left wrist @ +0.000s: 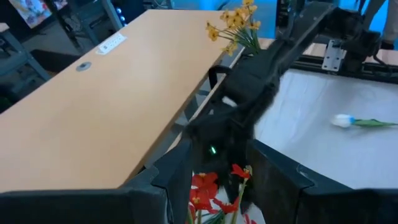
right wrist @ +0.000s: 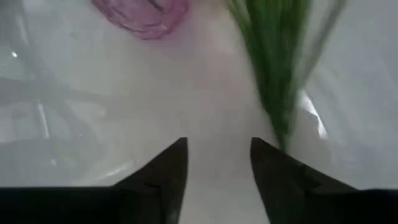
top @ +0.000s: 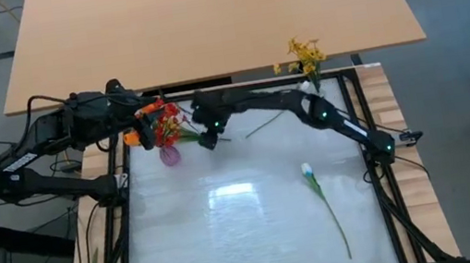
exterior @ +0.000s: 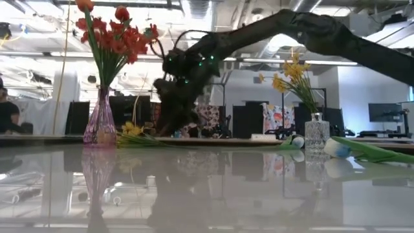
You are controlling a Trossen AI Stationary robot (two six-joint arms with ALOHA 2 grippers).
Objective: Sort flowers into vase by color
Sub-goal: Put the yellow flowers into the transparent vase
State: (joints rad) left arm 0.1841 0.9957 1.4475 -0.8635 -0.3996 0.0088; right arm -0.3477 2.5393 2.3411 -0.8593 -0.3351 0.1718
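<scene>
A pink vase (top: 168, 154) full of red flowers (exterior: 115, 35) stands near the table's far left corner. A clear vase (exterior: 316, 133) with yellow flowers (top: 305, 54) stands at the far right. A yellow spray on green stems (exterior: 134, 132) lies on the table beside the pink vase. A white flower (top: 308, 172) lies on its long stem toward the near right. My right gripper (right wrist: 217, 146) is open and points down at the table next to the pink vase base (right wrist: 143, 15), with the green stems (right wrist: 277, 81) just outside one finger. My left gripper (left wrist: 221, 155) is open above the red blooms (left wrist: 208, 190).
A wooden table (top: 200, 25) stands beyond the far edge. A loose green stem (top: 262, 126) lies under my right arm. The glossy white surface (top: 240, 224) has free room in the middle and near side. A dark frame (top: 123, 223) borders the work area.
</scene>
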